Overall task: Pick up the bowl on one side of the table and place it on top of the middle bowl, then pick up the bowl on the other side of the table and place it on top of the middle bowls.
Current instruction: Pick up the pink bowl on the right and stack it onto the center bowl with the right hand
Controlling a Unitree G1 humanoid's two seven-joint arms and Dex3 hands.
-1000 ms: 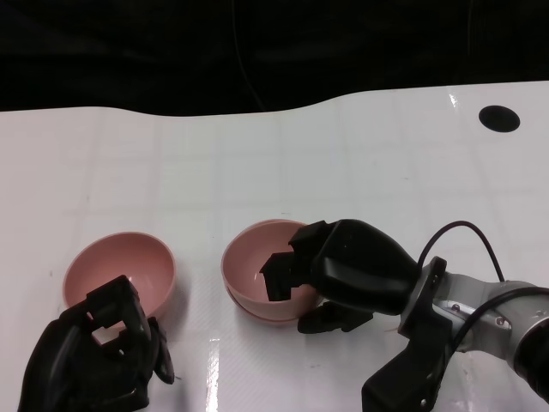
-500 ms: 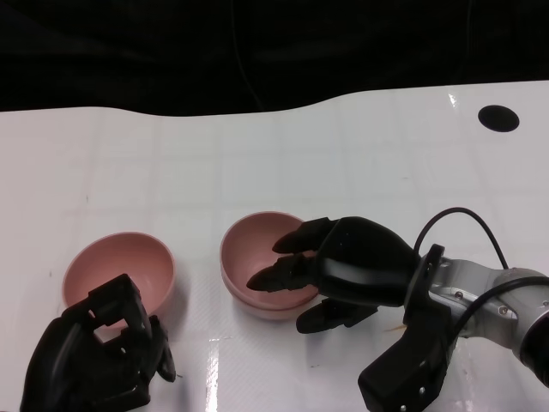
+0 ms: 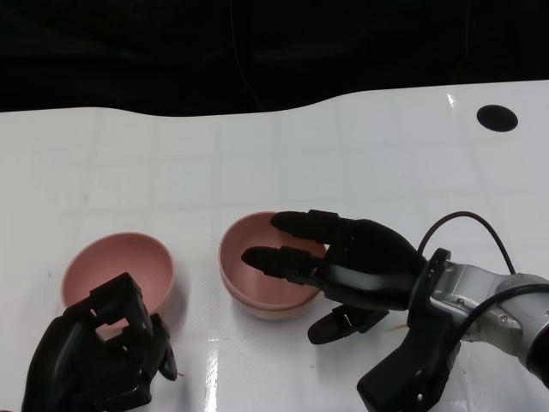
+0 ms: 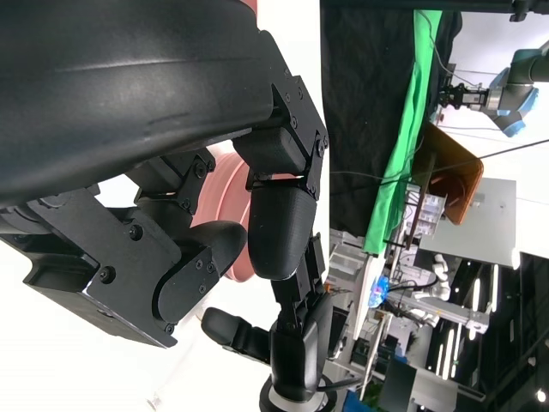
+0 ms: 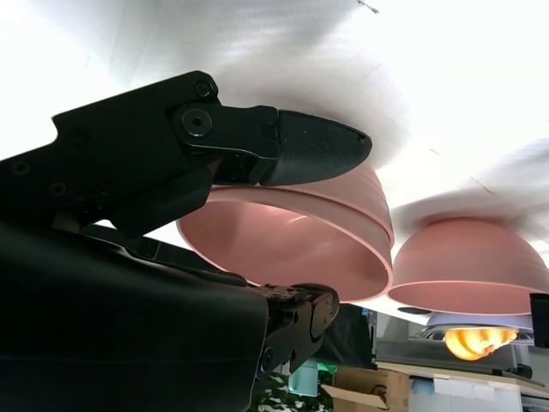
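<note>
Two pink bowls sit nested as the middle stack (image 3: 257, 287) on the white table (image 3: 386, 146). My right hand (image 3: 347, 266) hovers at the stack's right side. Its fingers (image 3: 287, 256) stretch flat over the upper bowl's opening, its thumb (image 3: 336, 324) lies low beside the wall, and it holds nothing. The right wrist view shows the doubled rims of the stack (image 5: 292, 245) just beyond that hand. A single pink bowl (image 3: 120, 270) (image 5: 476, 262) stands to the left. My left hand (image 3: 94, 360) rests in front of it with fingers curled in on nothing; the bowl (image 4: 221, 193) shows behind those fingers.
A round black hole (image 3: 499, 118) is set in the table at the far right. The table's curved far edge (image 3: 257, 112) meets a dark background. A black cable (image 3: 467, 227) loops over my right forearm.
My right hand's fingers have uncurled from inside the upper middle bowl and spread flat above it, letting it go. The left hand and left bowl have not moved.
</note>
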